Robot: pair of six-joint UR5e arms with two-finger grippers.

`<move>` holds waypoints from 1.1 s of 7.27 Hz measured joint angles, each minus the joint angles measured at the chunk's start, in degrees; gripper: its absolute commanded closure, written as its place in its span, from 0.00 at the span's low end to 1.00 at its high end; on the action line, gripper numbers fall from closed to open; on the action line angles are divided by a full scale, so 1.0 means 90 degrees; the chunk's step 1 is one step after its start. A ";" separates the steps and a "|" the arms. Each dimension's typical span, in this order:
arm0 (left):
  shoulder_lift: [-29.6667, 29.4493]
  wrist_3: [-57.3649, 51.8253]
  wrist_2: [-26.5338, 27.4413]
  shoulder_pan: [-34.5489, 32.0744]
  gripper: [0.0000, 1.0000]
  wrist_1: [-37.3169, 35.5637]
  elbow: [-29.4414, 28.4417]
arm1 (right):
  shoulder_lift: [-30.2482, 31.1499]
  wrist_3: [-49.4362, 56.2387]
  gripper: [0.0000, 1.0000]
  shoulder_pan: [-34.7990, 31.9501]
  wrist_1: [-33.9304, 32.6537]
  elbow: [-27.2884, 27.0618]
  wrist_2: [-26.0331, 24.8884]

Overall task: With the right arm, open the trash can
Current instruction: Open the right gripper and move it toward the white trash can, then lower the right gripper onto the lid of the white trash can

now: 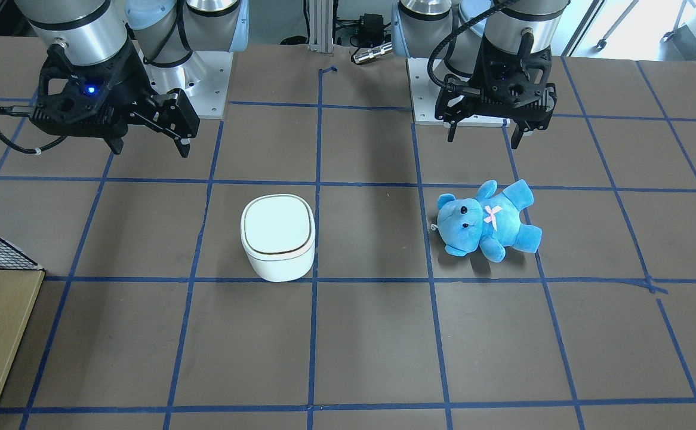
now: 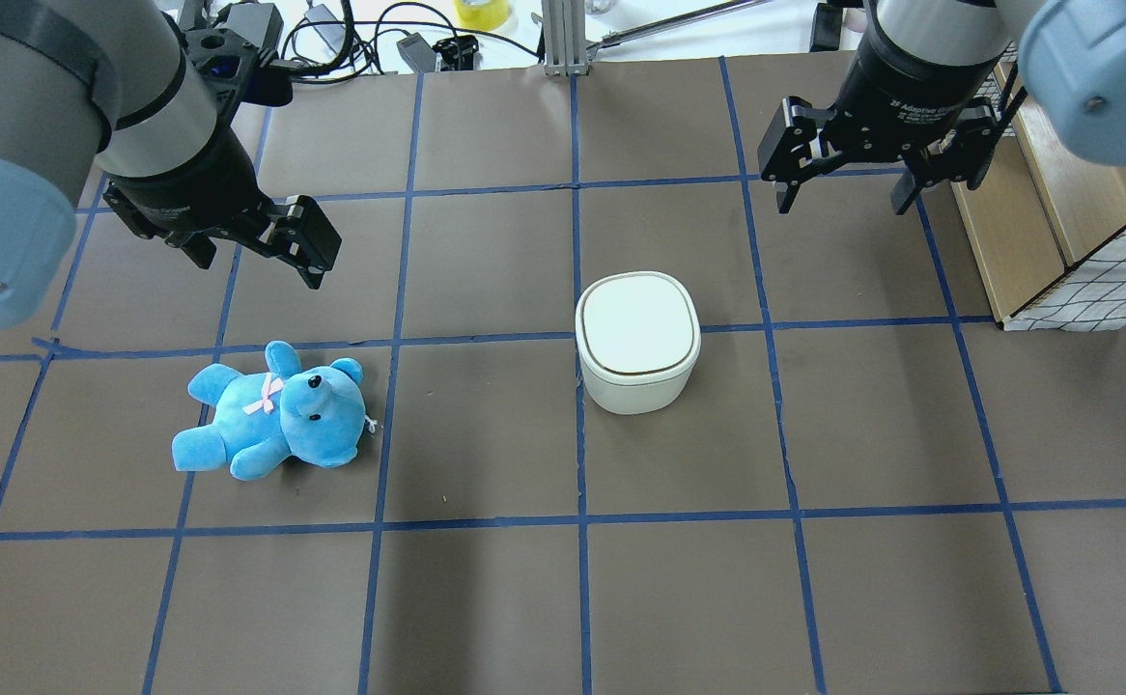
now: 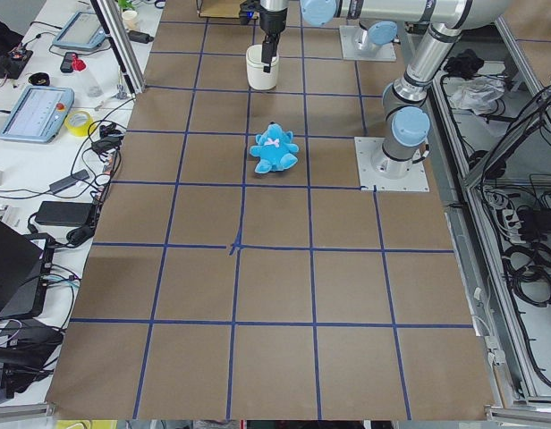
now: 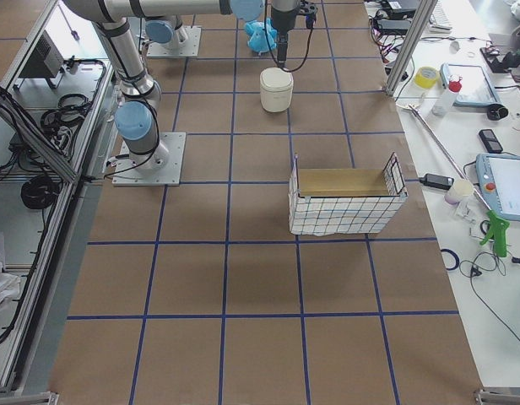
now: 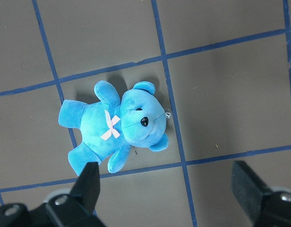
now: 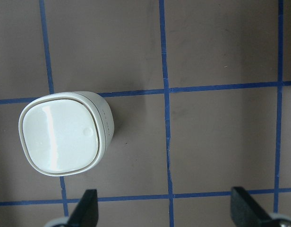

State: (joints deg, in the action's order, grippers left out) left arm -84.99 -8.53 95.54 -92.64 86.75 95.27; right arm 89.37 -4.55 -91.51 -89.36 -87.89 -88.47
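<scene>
**Right arm poised high, bin lid shut**

The white trash can (image 2: 636, 338) stands upright near the middle of the table (image 2: 486, 598), straddling one of the blue tape lines (image 2: 486, 516). Its lid (image 2: 636, 319) lies flat and closed inside a thin dark seam. The right arm (image 2: 920, 39) holds the right gripper (image 2: 843, 198) well above the table and well apart from the can. Its two fingers are spread wide with nothing between them. In the right wrist view the can sits off to one side of the fingers, not beneath them.

The left gripper (image 2: 259, 265), its jaws likewise wide apart and empty, hangs above the blue teddy bear (image 2: 273, 410), which lies on its back well away from the can. A wire basket (image 2: 1104, 270) sits at the table's edge on the right arm's side.

The opening appears not yet begun: this reads as the approach stage, before any contact. The next move likely calls for the right gripper to travel across and down until it is over the lid. A small round mark (image 6: 88, 132) shows near one edge of the lid in the wrist view (possibly a press point, though the pictures do not settle that). Which side the lid hinges on cannot be told. A light can may slide or tip if pushed off-centre, so a straight downward or edge-lifting touch seems safest.
</scene>
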 measured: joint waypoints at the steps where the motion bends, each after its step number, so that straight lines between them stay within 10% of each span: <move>1: 0.0000 0.0000 0.0000 0.0000 0.00 0.0000 0.0000 | -0.0025 -0.0040 0.65 -0.0014 -0.0002 0.0000 0.0027; 4: 0.0000 0.0000 0.0000 0.0000 0.00 0.0000 0.0000 | -0.0315 -0.0518 0.94 -0.0158 -0.0090 -0.0001 0.0367; 8: 0.0000 0.0000 0.0000 0.0000 0.00 0.0000 0.0000 | -0.0960 -0.1311 1.00 -0.0857 -0.0848 -0.0127 0.0426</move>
State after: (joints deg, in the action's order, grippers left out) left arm -84.99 -8.53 95.54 -92.64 86.75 95.27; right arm 80.73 -16.35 -99.22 -96.99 -89.03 -84.64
